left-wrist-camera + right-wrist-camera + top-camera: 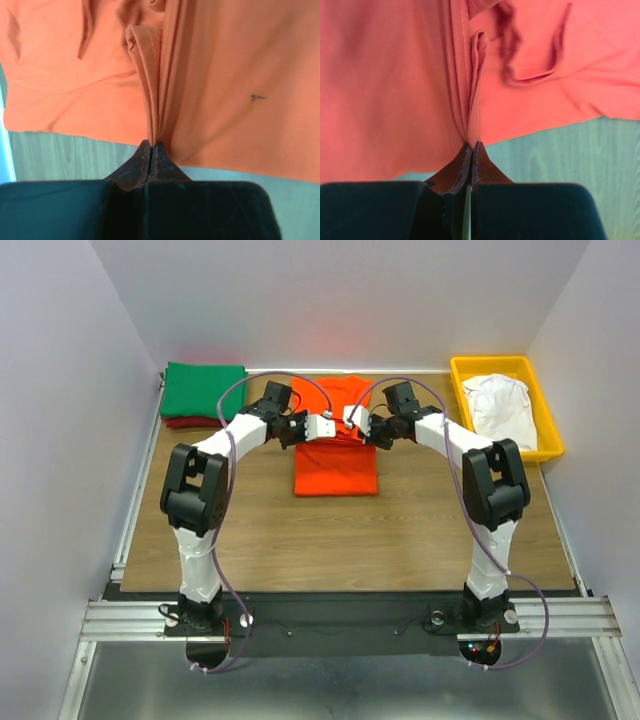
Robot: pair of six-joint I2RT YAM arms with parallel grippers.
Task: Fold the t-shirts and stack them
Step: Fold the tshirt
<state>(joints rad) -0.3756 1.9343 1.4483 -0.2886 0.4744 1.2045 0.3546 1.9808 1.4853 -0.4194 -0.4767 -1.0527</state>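
Observation:
The bright orange t-shirt (pixel 335 465) lies half folded in the middle of the table. My left gripper (pixel 296 430) is shut on a pinched fold of the orange t-shirt (pixel 155 100) at its left edge. My right gripper (pixel 368 430) is shut on a fold of the orange t-shirt (pixel 467 95) at its right edge. Both hold the cloth a little above the table. A folded green t-shirt (pixel 205 390) lies on a dark red t-shirt (pixel 190 423) at the back left. A white t-shirt (pixel 500 405) lies crumpled in the tray.
The yellow plastic tray (pixel 495 366) stands at the back right corner. The wooden table (pixel 340 540) runs forward to a metal rail at its near edge. Grey walls close in the left, right and back sides.

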